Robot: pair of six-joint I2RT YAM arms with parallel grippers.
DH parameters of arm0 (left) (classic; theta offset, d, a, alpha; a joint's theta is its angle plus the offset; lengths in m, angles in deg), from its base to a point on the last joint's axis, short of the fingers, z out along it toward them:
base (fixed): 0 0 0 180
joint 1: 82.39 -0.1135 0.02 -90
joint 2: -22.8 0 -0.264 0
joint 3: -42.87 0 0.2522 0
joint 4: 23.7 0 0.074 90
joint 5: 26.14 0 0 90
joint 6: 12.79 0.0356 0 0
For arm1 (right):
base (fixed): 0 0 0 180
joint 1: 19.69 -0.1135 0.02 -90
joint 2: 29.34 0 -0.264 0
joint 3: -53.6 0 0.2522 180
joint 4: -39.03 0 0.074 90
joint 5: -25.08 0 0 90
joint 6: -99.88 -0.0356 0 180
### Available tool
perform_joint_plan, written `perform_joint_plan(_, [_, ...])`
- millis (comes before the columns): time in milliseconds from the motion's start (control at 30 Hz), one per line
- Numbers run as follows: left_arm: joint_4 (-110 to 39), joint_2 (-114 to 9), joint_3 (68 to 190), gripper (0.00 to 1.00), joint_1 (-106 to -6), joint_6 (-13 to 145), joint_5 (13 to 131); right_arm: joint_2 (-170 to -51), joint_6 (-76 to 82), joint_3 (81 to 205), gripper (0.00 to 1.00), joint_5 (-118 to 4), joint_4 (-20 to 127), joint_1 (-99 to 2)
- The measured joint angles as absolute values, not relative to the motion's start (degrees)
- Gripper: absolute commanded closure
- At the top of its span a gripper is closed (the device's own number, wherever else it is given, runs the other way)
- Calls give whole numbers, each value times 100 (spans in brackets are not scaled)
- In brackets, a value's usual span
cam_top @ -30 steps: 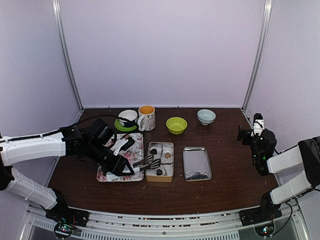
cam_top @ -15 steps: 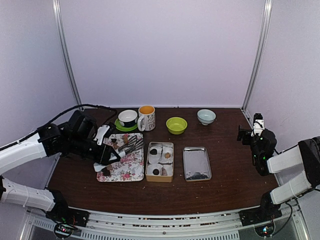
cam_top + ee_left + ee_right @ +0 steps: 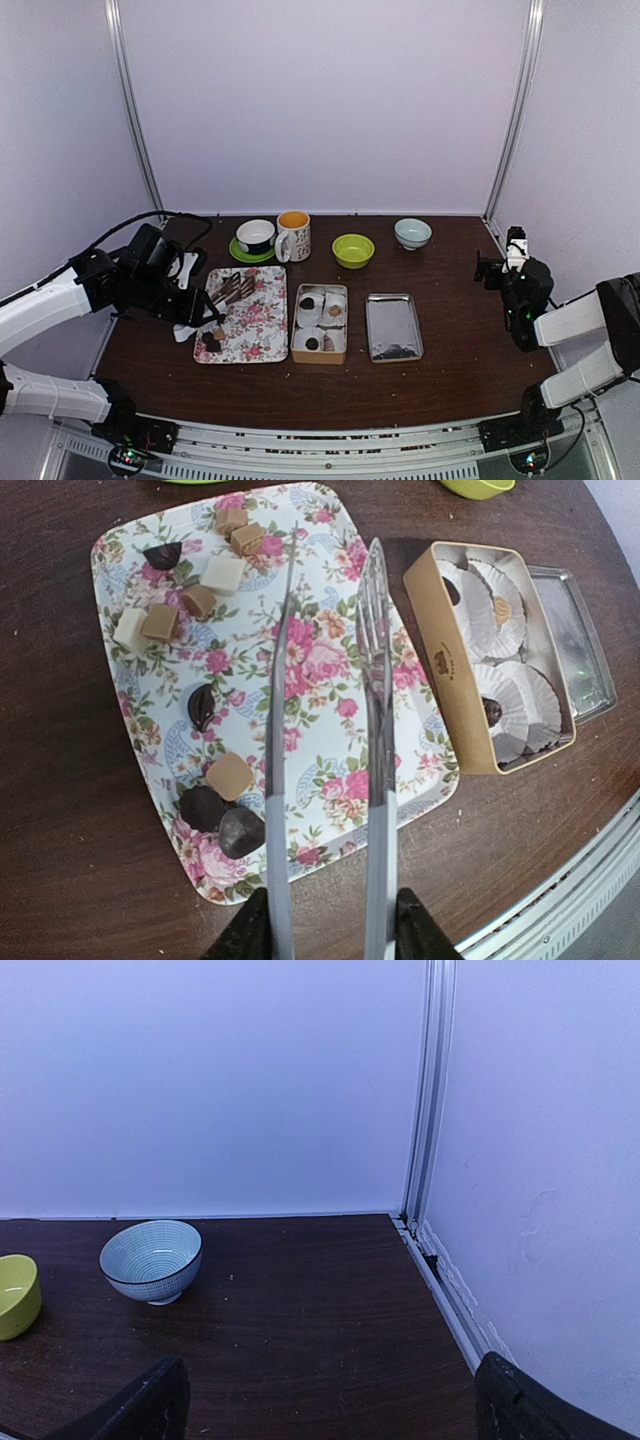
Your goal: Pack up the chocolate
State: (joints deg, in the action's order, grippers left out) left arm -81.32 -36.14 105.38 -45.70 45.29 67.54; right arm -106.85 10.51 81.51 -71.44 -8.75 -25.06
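Several chocolate pieces [image 3: 203,705], dark, tan and pale, lie on the floral tray [image 3: 110,555], which is left of centre in the top view [image 3: 262,345]. The tan tin box [image 3: 445,670] beside it holds white paper cups, some with a chocolate [image 3: 492,710] inside. My left gripper [image 3: 330,925] is shut on the silver tongs [image 3: 377,680]. It holds them over the tray's far half, and their tips are apart and empty. In the top view the left gripper [image 3: 192,312] is at the tray's left edge. My right gripper [image 3: 330,1400] is open and empty above the table's far right [image 3: 490,268].
A silver metal tray [image 3: 393,325] lies right of the tin box [image 3: 297,350]. Along the back stand a white cup [image 3: 256,236] on a green saucer, a mug [image 3: 293,235], a green bowl [image 3: 353,250] and a blue bowl [image 3: 412,233]. The blue bowl also shows in the right wrist view [image 3: 150,1258].
My left arm has drawn back to the left, carrying the tongs from the tin box's edge to over the floral tray. The right arm has not moved.
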Motion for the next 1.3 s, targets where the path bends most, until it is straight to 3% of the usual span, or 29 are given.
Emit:
perform_joint_plan(967, [-7983,-4315,10451,62,-4686,4400,6667,-10685,1051,8151,0,-7144,-875,-2506])
perform_joint_plan(1300, [-8283,-4189,10451,58,-4758,4212,6378,-10685,1051,8151,0,-7144,-875,-2506])
